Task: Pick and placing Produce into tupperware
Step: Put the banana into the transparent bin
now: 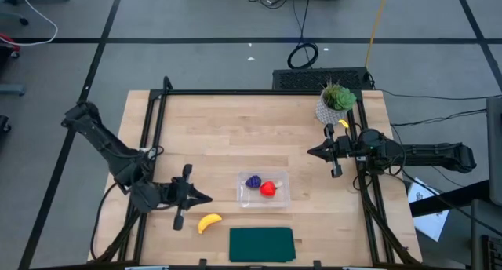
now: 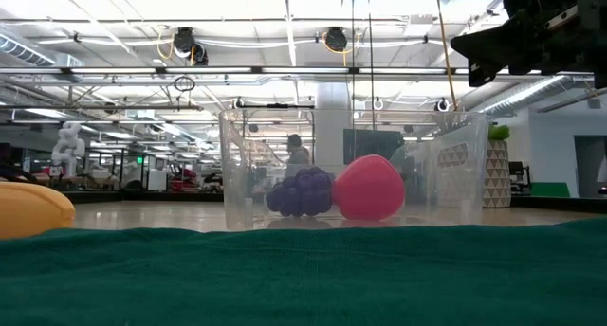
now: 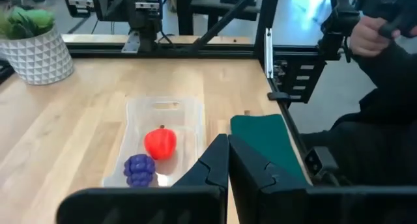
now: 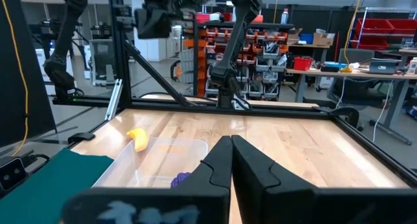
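High view, box [image 1: 283,198]: grapes [image 1: 252,181] and strawberry [image 1: 268,189] inside
Banana [image 1: 209,222]: on table, box's 8 o'clock
Left gripper [image 1: 205,198]: closed, empty
Right gripper [image 1: 311,152]: closed, empty

Low view: banana [image 2: 33,210] cut off by the left edge. Right wrist view: grape cluster [image 4: 180,180] mostly hidden behind the right gripper [image 4: 231,146]; strawberry hidden. Left wrist view: seated person [image 3: 384,87] cropped at the edge.

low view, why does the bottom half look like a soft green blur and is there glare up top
In the low view the green cloth lies right by the lens, so it fills the bottom, out of focus; the banana at the left edge is soft too. The ceiling lights glare white above, and the clear container shows reflections, yet the grapes and strawberry inside read clearly.
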Tool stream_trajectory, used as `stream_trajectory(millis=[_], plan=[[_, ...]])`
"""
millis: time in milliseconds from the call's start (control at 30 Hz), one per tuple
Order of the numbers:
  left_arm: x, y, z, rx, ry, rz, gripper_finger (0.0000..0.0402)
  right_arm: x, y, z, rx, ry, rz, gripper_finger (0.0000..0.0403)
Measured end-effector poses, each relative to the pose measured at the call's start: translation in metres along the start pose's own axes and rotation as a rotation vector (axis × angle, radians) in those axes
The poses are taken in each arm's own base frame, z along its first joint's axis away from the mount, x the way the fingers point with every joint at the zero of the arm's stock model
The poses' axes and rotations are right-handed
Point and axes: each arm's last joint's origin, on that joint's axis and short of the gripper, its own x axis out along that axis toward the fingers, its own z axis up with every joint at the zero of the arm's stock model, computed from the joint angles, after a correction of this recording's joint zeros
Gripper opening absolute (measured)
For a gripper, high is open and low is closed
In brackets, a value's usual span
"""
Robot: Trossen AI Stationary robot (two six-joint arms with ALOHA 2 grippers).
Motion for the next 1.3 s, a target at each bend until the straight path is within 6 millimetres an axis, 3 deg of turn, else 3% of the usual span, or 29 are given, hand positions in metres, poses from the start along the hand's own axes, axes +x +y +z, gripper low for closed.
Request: stream_trajectory(millis=[300, 667, 1100, 1300], plan=[[0.007, -0.014, 0.023, -0.159, 0.142, 0.059, 0.0007, 0.0, 0.0, 0.0, 0.0, 0.001, 0.0, 0.0], [0.026, -0.016, 0.013, -0.287, 0.354, 0.05, 0.0007, 0.0, 0.0, 0.0, 0.0, 0.001, 0.0, 0.0], [0.036, 0.008, 0.004, -0.464, 0.521, 0.151, 0.0007, 0.0, 0.0, 0.0, 0.0, 0.001, 0.0, 0.0], [0.039, 0.009, -0.001, -0.528, 0.609, 0.145, 0.0007, 0.0, 0.0, 0.0, -0.002, 0.001, -0.003, 0.0]])
